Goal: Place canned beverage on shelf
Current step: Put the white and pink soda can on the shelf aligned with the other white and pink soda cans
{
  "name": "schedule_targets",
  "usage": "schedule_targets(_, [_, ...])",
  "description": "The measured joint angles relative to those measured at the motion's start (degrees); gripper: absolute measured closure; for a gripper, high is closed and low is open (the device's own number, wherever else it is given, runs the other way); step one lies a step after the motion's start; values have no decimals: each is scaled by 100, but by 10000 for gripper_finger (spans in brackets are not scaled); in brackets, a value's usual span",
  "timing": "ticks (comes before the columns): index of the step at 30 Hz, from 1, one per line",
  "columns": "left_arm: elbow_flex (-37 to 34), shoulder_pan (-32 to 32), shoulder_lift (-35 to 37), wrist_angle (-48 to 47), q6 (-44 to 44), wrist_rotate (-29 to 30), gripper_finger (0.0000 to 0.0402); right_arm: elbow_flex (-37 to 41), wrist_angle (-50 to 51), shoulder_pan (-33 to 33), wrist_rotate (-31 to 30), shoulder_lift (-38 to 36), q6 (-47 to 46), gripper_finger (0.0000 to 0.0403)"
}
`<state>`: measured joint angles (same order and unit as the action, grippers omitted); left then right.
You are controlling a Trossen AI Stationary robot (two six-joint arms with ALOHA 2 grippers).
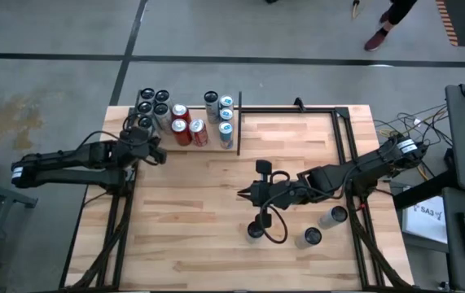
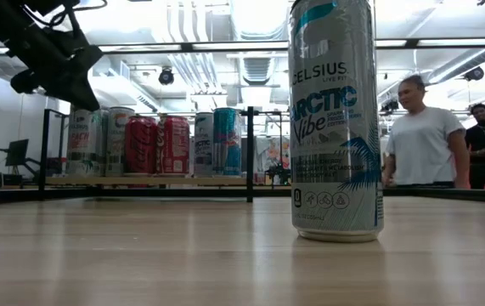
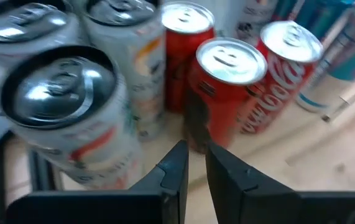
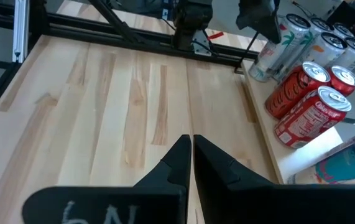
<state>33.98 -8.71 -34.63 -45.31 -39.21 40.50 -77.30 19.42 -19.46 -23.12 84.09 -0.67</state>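
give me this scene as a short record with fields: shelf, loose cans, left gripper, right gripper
shelf: pale panel at the table's far left, holding silver, red and teal-and-white cans
loose cans: three on the table near the right arm
left gripper: nearly shut, empty, by the shelf's cans
right gripper: shut, empty, over the mid table

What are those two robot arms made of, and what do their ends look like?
Both arms are dark, jointed links. The left arm and right arm each carry a pale band near the base, and black cables loop beside the right one. Each ends in two flat, black, wedge-shaped jaws that taper to a point: the left gripper and the right gripper, whose housing bears white handwritten marks.
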Motion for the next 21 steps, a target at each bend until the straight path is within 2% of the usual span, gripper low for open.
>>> schedule_targets(7, [-106, 0, -144, -13, -179, 477, 363, 60, 0, 0, 1, 0, -95, 394])
schedule_targets(21, [-189, 0, -349, -71, -569, 838, 363, 60, -2, 0, 2, 0, -125, 394])
